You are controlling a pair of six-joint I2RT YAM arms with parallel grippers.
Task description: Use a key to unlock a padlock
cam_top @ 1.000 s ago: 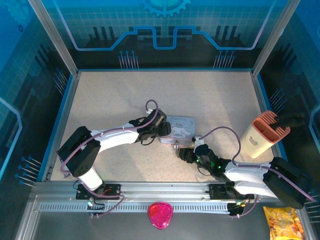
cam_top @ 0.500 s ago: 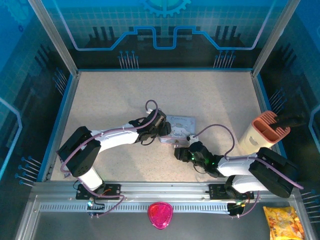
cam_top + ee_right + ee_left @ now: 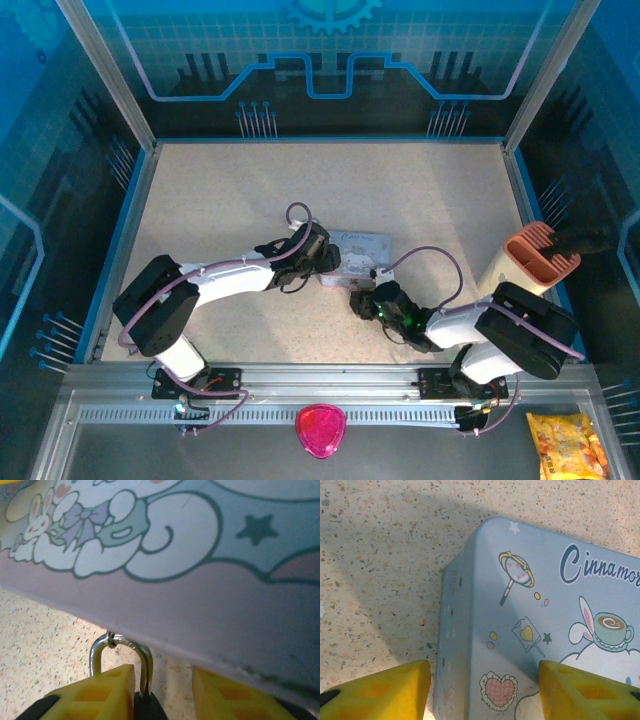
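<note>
Padlock (image 3: 146, 672): thin silver shackle hooked at glossy tin (image 3: 200, 605) edge. The dark body is cut off between right fingers (image 3: 95, 695), grip unclear. Left fingers (image 3: 380, 690) wide.

A pale blue cartoon tin (image 3: 358, 250) is lying at the middle of the speckled table (image 3: 230, 200). A cream, salmon-topped holder (image 3: 525, 268) is standing at the right edge. A pink dish (image 3: 320, 430) and a yellow snack bag (image 3: 567, 445) are sitting nearest.

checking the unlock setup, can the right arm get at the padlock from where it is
Probably yes: the padlock hangs from the tin, right between the right arm's fingers, with nothing in the way.
</note>
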